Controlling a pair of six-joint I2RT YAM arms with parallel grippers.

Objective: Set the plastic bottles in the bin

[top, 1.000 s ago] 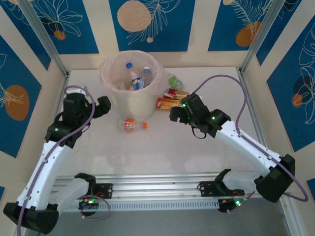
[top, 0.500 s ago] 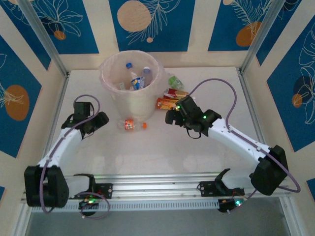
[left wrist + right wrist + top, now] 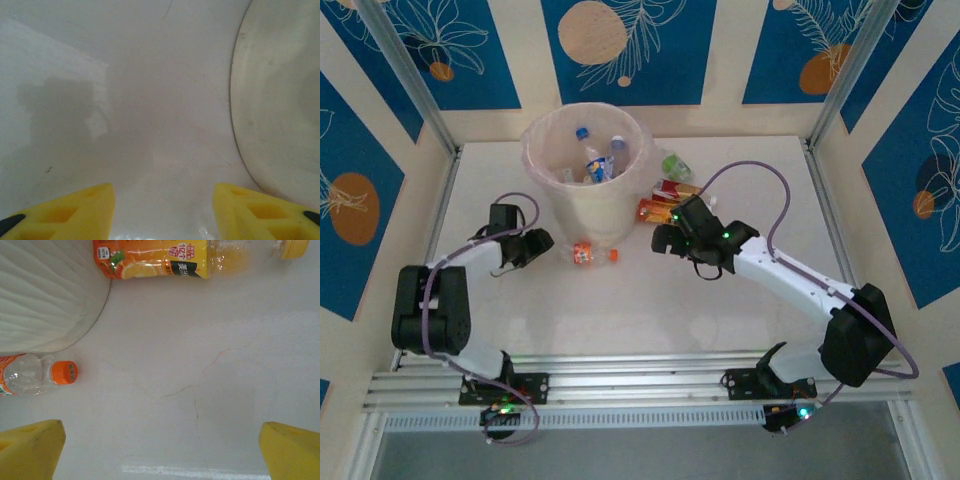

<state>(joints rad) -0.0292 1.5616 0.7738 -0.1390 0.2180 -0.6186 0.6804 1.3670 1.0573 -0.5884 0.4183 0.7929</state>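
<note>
- Right tool (image 3: 160, 452): jaws spread wide, nothing between them, hovering over bare worktop (image 3: 650, 300) just right of the bin (image 3: 582, 208).
- Left tool (image 3: 162, 212): jaws partly apart and empty, low over the worktop at the bin's left foot, facing the small orange-capped bottle.
- Key relation: the juice bottle (image 3: 150, 260) lies on its side straight ahead of the right tool, near the bin wall. Its long axis runs crosswise, in line with the jaw gap, yellow cap to the right. As a judgement, the wrist would need a quarter turn so the jaws span the body, not its length.
- Small orange-capped bottle (image 3: 30, 375): on its side at the bin's foot, between the two tools, ahead-left of the right tool, cap pointing right.
- The right arm appears better placed for the juice bottle, the left arm for the small one.
- Red bottle (image 3: 676, 189) and green bottle (image 3: 675, 165): on the worktop beyond the juice bottle.
- Several bottles (image 3: 595, 160) already lie inside the bin.
- Materials: juice bottle is smooth clear plastic with a glossy orange label; the small one looks crushed and may deform. The bin is translucent, its liner wrinkled. The worktop is glossy white, with hairline cracks.
</note>
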